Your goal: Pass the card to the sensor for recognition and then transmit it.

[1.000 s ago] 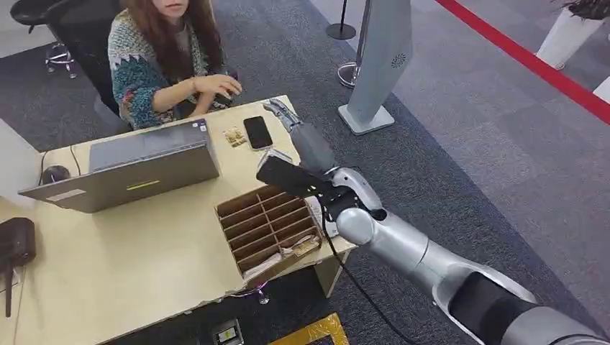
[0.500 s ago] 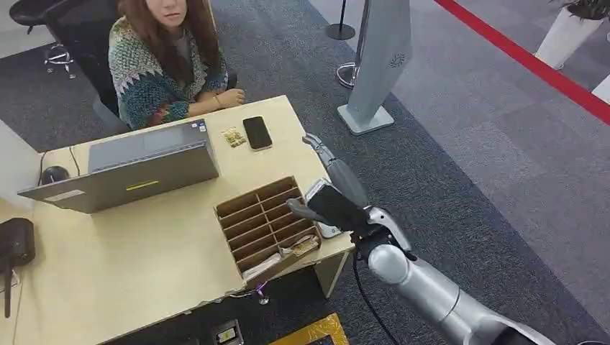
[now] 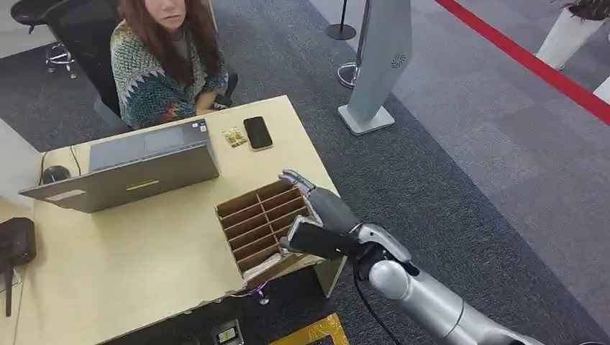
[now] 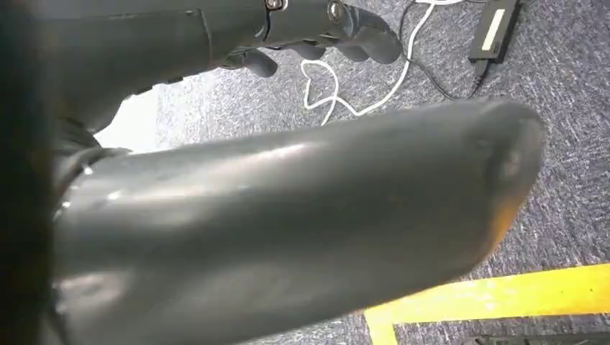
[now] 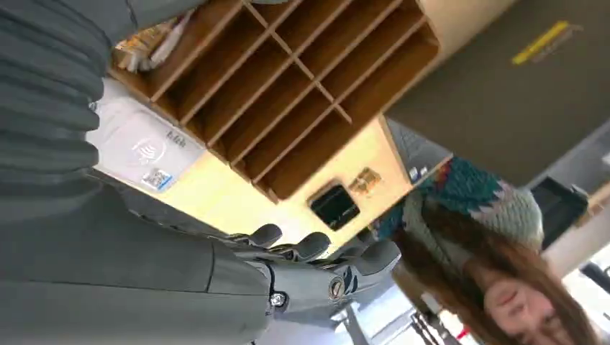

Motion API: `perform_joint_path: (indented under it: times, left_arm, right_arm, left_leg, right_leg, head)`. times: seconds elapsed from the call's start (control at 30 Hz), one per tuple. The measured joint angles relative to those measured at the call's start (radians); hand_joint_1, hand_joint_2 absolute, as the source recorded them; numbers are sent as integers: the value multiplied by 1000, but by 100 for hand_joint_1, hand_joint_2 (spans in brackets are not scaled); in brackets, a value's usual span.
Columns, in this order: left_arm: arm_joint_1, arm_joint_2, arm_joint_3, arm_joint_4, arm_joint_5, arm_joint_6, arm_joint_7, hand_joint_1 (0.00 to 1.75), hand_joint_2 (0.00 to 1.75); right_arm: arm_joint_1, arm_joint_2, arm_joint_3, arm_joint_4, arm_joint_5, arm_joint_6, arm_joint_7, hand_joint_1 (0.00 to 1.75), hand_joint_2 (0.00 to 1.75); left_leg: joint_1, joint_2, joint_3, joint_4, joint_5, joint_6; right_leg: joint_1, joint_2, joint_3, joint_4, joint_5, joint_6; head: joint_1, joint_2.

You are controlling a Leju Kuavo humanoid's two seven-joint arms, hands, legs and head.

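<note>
Since the earlier frames my right hand [image 3: 311, 198] has pulled back from the far edge of the surface [image 3: 144, 244] and now hovers over the near right corner, above the right end of the wooden divider box [image 3: 262, 219]. Person's hands [image 3: 205, 109] have dropped off the surface too. Right hand: fingers [image 5: 316, 248] stretched forward, slightly apart, nothing between them that I can see. Card: can't pick it out for sure. A white sensor pad [image 5: 140, 151] with a wave logo lies on the surface just beside the box, partly under my wrist in the right wrist view. Some loose cards or papers [image 5: 151, 39] sit in the box's nearest slot. Black phone [image 3: 257, 132] and a small gold item [image 3: 234, 136] lie side by side near the far edge, well apart from my hand. Open laptop [image 3: 137, 169] to the left of the box, mouse [image 3: 54, 174] further left. Left hand [image 4: 324, 29] hangs down over the carpet [image 4: 561, 100], fingers curled in loosely, holding nothing. White cable [image 4: 345, 93] on the carpet below it.
</note>
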Motion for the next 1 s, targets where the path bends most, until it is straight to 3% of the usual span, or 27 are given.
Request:
perform_joint_path:
  times: [0.47,0.83,1.0]
  left_arm:
    - [-1,2,1,0,35,1,-9,0,0]
    - [-1,2,10,0,46,1,-21,0,0]
    - [-2,2,15,0,43,1,-31,0,0]
  right_arm:
    - [-20,-5,153,-34,114,132,101,0,175]
    - [-49,-18,205,-34,170,147,120,0,175]
    - [-50,-22,219,-42,269,142,145,0,175]
  left_leg:
    - [0,0,0,0,0,0]
    - [0,0,0,0,0,0]
    - [0,0,0,0,0,0]
  right_leg:
    - [0,0,0,0,0,0]
    - [0,0,0,0,0,0]
    - [0,0,0,0,0,0]
  head:
    - [0,0]
    - [0,0]
    - [0,0]
